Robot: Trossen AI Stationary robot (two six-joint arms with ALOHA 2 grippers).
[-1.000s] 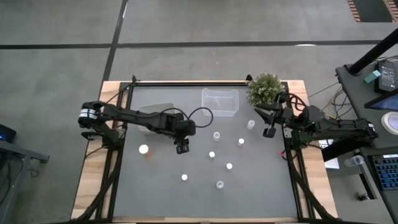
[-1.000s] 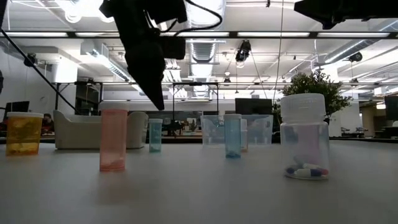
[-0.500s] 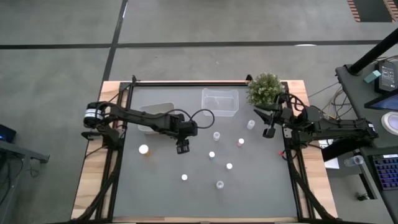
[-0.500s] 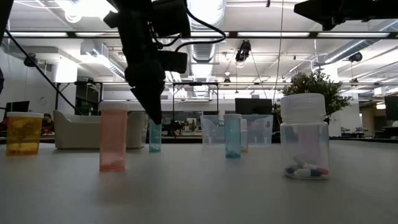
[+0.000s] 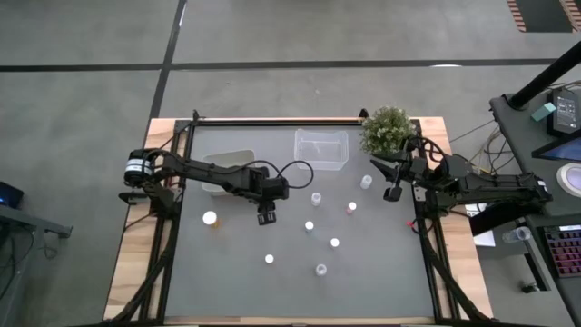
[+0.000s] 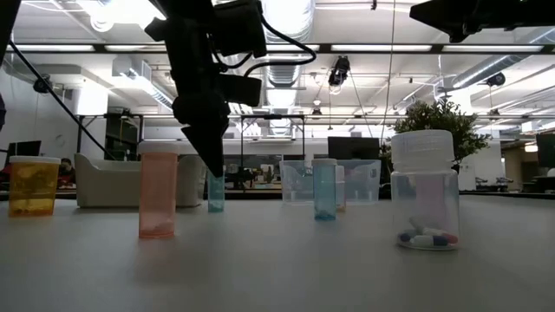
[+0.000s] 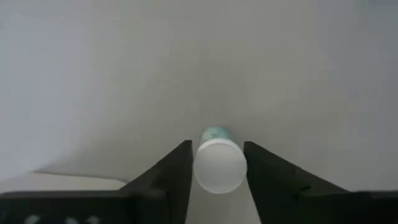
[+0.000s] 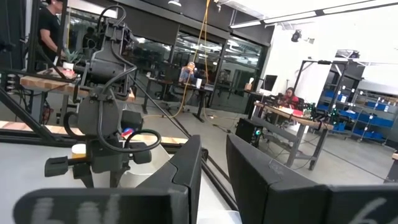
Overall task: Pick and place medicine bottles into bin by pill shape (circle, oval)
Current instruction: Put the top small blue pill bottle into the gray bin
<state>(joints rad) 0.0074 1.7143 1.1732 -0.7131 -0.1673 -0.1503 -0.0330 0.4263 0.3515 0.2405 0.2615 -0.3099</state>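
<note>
Left arm stretched low across the surface (image 5: 227, 282), its claw (image 7: 219, 163) pointing straight down, fingers snug on a white-capped teal bottle (image 7: 219, 165) just left of centre, while at three o'clock the right claw (image 5: 392, 193) hangs narrow, holding nothing.

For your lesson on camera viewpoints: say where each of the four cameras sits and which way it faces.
High: overhead, straight down; both arms, table.
Low: table height, level across; left arm descending.
Left wrist: looks down past its fingers flanking a white-capped bottle.
Right wrist: faces the room; own fingers.
Shared: the left gripper at that bottle, high and left wrist.
</note>
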